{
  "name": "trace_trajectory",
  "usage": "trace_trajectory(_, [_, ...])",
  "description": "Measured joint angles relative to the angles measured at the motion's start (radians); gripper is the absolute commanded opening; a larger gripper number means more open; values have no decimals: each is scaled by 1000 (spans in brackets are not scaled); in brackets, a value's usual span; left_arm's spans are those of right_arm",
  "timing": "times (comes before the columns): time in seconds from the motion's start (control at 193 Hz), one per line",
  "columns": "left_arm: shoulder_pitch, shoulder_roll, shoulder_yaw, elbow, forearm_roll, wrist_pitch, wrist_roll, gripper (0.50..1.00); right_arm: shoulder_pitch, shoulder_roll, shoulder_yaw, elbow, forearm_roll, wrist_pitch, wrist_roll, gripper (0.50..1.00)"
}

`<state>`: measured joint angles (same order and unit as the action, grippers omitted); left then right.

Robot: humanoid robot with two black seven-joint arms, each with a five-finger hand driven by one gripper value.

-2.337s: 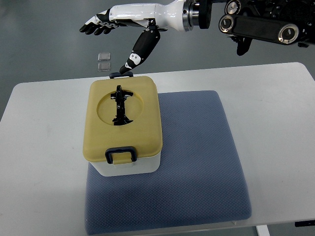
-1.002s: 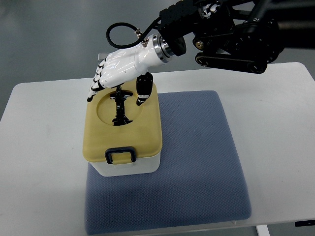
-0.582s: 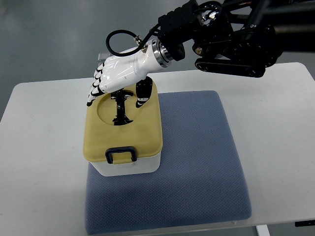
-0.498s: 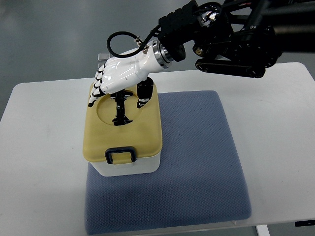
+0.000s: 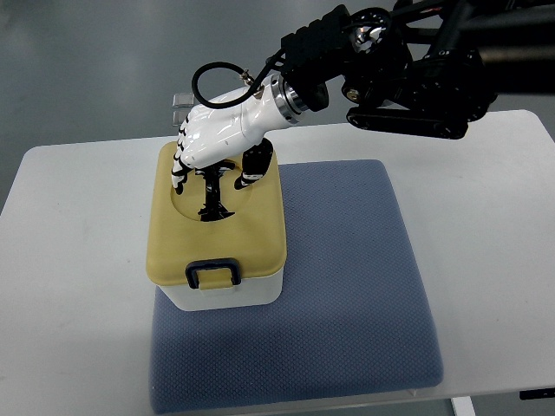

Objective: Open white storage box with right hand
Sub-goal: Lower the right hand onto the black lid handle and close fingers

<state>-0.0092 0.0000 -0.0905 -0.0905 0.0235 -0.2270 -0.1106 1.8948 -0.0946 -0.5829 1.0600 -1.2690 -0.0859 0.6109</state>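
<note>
The storage box has a white body (image 5: 227, 300) and a yellow lid (image 5: 253, 238). It stands on the left part of a blue-grey mat. A black handle (image 5: 212, 204) lies in the lid's round recess, and a dark latch (image 5: 212, 273) sits at the near edge. My right hand (image 5: 214, 173), white with black tips, hangs over the far part of the lid. Its fingers (image 5: 181, 166) curve down left of the handle's far end and the thumb (image 5: 250, 175) points down on the right. They are not closed on the handle.
The blue-grey mat (image 5: 347, 286) lies on a white table (image 5: 78, 260). My dark right arm (image 5: 408, 65) reaches in from the upper right, with a black cable loop (image 5: 206, 74) at the wrist. Small clear items (image 5: 180, 101) lie on the grey floor beyond the table.
My right hand came from beyond the box, moved over the lid and lowered onto the handle's far end. Its fingers have turned downward and curled more. The box has not moved.
</note>
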Motion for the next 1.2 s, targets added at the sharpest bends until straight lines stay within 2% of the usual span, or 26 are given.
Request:
trace_trajectory(0.41, [0,0,0,0,0,0,0,1000,4,18,-11,-5,-32,-14,0,625])
trace_trajectory(0.639, [0,0,0,0,0,0,0,1000,9,24,-11,-9,-46,-40,0,592])
trace_trajectory(0.878, [0,0,0,0,0,0,-1,1000,10,28,-11,-10,-47,-48,0,580])
trace_trajectory(1.013, [0,0,0,0,0,0,-1,1000,10,36,-11,-10,-50,-50,0,545])
trace_trajectory(1.08, [0,0,0,0,0,0,-1,1000,10,38,-11,-11,-59,-50,0,502])
trace_trajectory(1.199, [0,0,0,0,0,0,0,1000,10,39,-7,-14,-75,-63,0,500])
